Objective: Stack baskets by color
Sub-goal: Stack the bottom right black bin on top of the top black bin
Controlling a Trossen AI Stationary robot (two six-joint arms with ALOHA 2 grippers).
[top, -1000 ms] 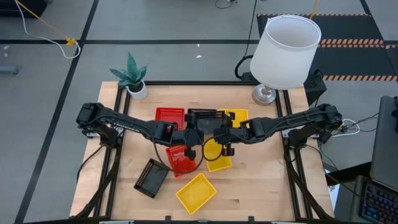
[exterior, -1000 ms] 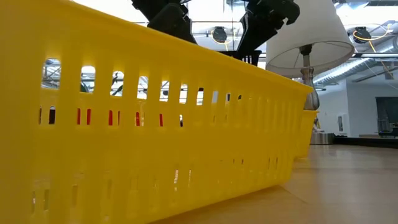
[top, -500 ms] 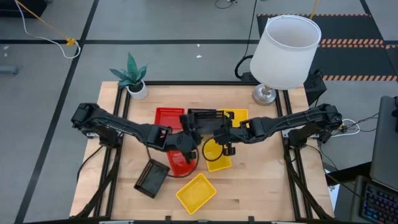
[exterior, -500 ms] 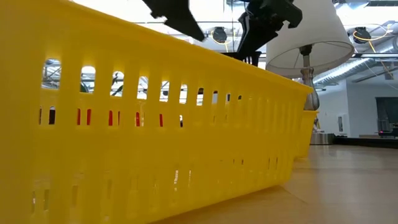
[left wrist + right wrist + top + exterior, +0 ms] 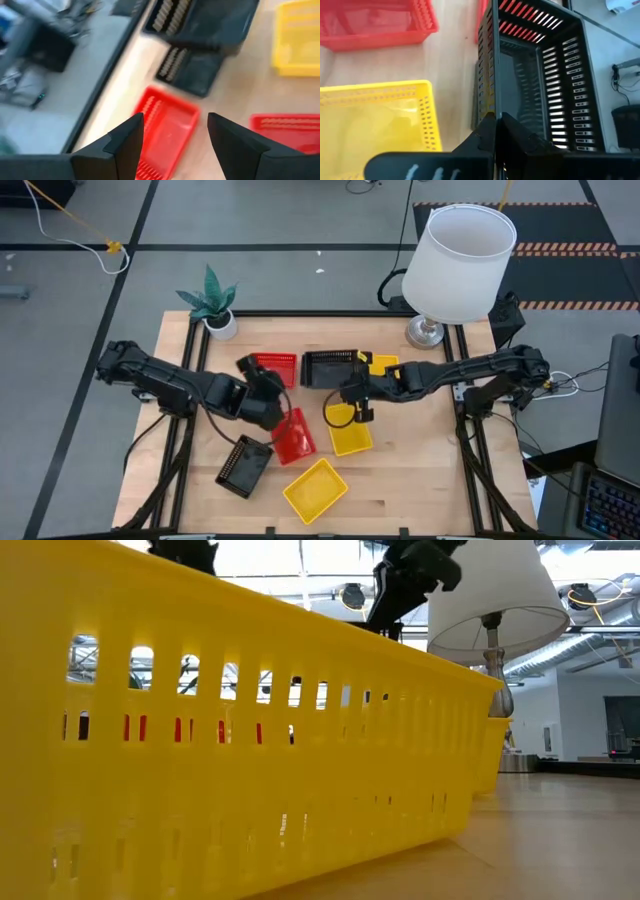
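- high view: left gripper (image 5: 272, 393) hangs spread open over the wooden table (image 5: 420, 470), beside a red plastic mesh basket (image 5: 293, 435); right gripper (image 5: 356, 387) pinches the rim of a black plastic mesh basket (image 5: 328, 366).
- low view: a yellow plastic mesh basket (image 5: 240, 750) fills the foreground.
- left wrist view: fingers (image 5: 125, 145) apart, nothing held.
- right wrist view: fingers closed on the black basket's wall.

Lab or industrial test bay, not a home. My wooden table (image 5: 400, 480) sits in a black metal frame (image 5: 320, 313) on grey concrete floor (image 5: 250, 220). Black tape lines, plus hazard-striped mat (image 5: 560, 248) in the upper right of the high view. Loose cables (image 5: 60, 230) upper left. Low view: open ceiling with exposed ducts (image 5: 560, 645) at right. Lamp (image 5: 458, 260) and plant (image 5: 212, 300) are just props.
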